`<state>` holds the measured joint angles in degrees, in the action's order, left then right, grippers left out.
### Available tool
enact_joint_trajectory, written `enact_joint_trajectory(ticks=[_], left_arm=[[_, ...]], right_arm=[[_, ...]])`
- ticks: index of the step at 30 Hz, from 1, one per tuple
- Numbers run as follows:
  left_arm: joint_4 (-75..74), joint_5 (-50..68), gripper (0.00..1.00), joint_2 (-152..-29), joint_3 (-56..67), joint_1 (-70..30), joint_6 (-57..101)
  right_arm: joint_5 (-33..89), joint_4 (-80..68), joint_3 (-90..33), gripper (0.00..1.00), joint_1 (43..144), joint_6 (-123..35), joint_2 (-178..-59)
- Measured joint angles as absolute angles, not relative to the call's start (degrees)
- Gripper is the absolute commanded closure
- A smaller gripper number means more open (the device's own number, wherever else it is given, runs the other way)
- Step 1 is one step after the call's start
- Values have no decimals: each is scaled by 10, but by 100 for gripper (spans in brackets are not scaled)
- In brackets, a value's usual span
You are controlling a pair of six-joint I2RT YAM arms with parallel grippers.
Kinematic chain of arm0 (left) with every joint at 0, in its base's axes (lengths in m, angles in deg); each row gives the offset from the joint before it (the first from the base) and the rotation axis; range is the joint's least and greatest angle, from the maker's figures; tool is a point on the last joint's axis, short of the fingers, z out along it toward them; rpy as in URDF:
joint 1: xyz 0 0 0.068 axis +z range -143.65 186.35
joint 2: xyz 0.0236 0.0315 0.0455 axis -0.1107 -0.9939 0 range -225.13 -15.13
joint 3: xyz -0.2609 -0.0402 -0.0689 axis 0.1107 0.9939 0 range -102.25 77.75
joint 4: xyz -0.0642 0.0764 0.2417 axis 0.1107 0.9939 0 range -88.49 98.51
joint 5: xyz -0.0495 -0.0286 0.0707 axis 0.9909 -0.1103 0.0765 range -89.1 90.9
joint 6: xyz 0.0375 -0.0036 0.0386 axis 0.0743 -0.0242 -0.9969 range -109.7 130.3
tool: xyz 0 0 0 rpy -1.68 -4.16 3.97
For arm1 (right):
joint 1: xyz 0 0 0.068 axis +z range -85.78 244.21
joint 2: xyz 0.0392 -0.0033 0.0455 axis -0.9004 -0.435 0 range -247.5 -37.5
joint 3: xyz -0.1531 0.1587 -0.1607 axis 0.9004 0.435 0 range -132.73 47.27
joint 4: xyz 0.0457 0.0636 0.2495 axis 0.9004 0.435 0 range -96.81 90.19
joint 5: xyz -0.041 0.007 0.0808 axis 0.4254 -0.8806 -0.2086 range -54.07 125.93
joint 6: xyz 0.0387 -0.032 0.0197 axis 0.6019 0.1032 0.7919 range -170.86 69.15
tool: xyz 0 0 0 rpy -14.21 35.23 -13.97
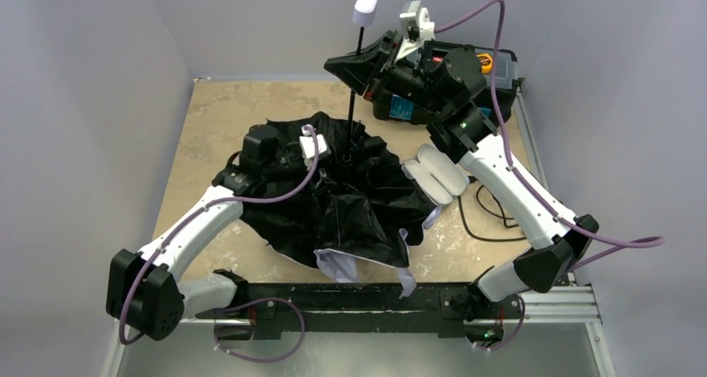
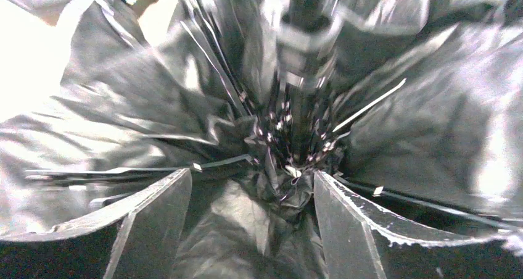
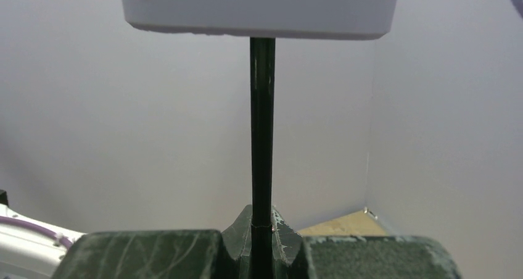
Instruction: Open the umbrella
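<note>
The right arm's fingers (image 3: 242, 239) are closed tight on the thin dark shaft (image 3: 262, 124) of the umbrella (image 1: 350, 202), pinching it a little way below the pale lavender handle (image 1: 367, 6), which stands high above the far part of the surface (image 1: 208, 118). The shaft runs nearly upright from that grip down into the middle of the canopy (image 1: 358, 218). The left arm's fingers (image 2: 157, 220) stand wide apart and grip nothing. They point into the black inner face of the canopy, with crumpled fabric lying between them and the metal ribs (image 2: 370, 106) fanning out from the blurred hub just ahead. The canopy is only partly spread. It sits rumpled on the middle of the surface, black face upward, and a bit of its pale outer face (image 1: 338, 267) shows at the near edge. Just right of the canopy a pale lavender clamshell case (image 1: 435, 175) lies open on the surface, touching the fabric's edge. Right of the case a black cable (image 1: 492, 218) loops over the surface under the right arm. At the far right, behind the right wrist, is a black box (image 1: 500, 68) with orange and blue parts.
</note>
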<state>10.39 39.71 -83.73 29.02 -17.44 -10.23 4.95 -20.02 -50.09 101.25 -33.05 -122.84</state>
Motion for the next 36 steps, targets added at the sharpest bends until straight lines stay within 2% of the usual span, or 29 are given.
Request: enact_joint_trajectory(ticks=[5, 10, 13, 18, 25, 36], left_arm=[[103, 389, 27, -791, 256, -174, -87], [82, 391, 31, -740, 262, -174, -89], [55, 395, 38, -732, 283, -173, -88], [28, 425, 57, -754, 288, -173, -84], [-4, 485, 57, -786, 275, -175, -86], [-56, 506, 69, -854, 211, -182, -5]], right_arm=[[50, -201, -472, 100, 1012, -335, -1231], [50, -203, -471, 100, 1012, -335, -1233], [49, -206, -471, 100, 1012, -335, -1233], [48, -210, -471, 100, 1013, -334, -1233], [44, -215, -471, 100, 1013, -333, -1235], [16, -229, -471, 100, 1014, -334, -1237]])
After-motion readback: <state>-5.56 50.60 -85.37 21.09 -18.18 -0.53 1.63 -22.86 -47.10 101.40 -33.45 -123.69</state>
